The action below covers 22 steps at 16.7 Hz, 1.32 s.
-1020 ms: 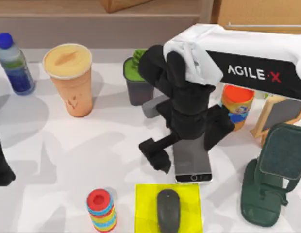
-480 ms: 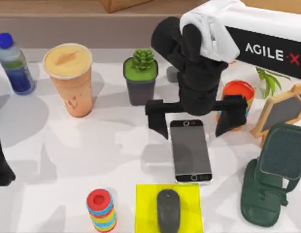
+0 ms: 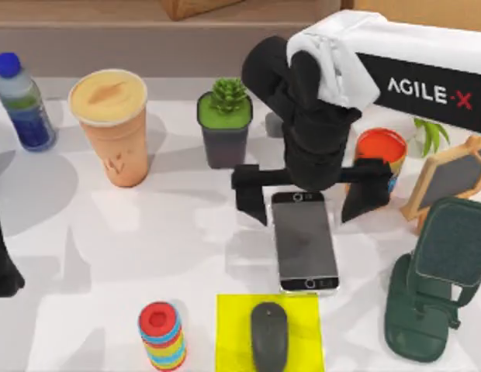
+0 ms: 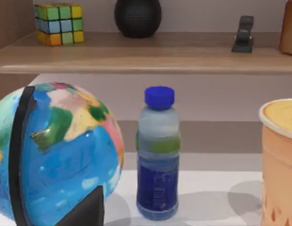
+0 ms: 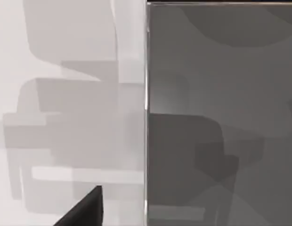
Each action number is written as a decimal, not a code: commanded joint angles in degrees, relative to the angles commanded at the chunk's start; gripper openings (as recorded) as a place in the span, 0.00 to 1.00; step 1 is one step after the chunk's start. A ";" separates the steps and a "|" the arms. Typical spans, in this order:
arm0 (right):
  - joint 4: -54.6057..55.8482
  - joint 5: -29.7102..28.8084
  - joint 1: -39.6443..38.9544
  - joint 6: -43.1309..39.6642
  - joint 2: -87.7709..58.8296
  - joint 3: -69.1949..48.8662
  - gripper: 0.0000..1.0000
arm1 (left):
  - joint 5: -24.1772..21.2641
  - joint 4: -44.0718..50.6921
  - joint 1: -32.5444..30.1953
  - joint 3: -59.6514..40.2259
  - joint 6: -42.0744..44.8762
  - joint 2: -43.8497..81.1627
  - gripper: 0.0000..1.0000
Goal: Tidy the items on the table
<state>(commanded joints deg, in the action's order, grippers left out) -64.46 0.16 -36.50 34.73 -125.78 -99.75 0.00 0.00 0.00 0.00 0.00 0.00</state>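
The smartphone [image 3: 305, 242] lies flat on the white table [image 3: 85, 232], right of centre, and its dark screen [image 5: 221, 117] shows close up in the right wrist view. My right gripper [image 3: 306, 195] hovers open over the phone's far end, one finger on each side of it and nothing between them. The dark grey mouse [image 3: 269, 335] rests on a yellow pad [image 3: 229, 341] at the front edge. The orange-tan cup [image 3: 112, 128] stands upright at the back left, and its side [image 4: 280, 160] appears in the left wrist view. My left gripper [image 3: 1, 263] is parked at the left edge.
A water bottle [image 3: 22, 101] stands far left, near a globe [image 4: 56, 150]. A potted succulent [image 3: 224, 128] and an orange can [image 3: 378, 159] flank the right arm. A small chalkboard [image 3: 450, 178] and a green stand [image 3: 434, 279] are at the right. A ring stack [image 3: 162, 335] is at the front.
My right gripper has turned and moved back from the phone's middle to its far end, with its fingers now spread across the phone's width. The phone, mouse and cup have not moved.
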 joint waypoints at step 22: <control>10.20 -0.03 -0.02 0.04 -3.15 7.05 0.17 | 0.00 0.00 0.00 0.00 0.00 0.00 1.00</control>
<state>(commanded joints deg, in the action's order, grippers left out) -54.25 0.14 -36.52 34.77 -128.93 -92.70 0.00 0.00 0.00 0.00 0.00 0.00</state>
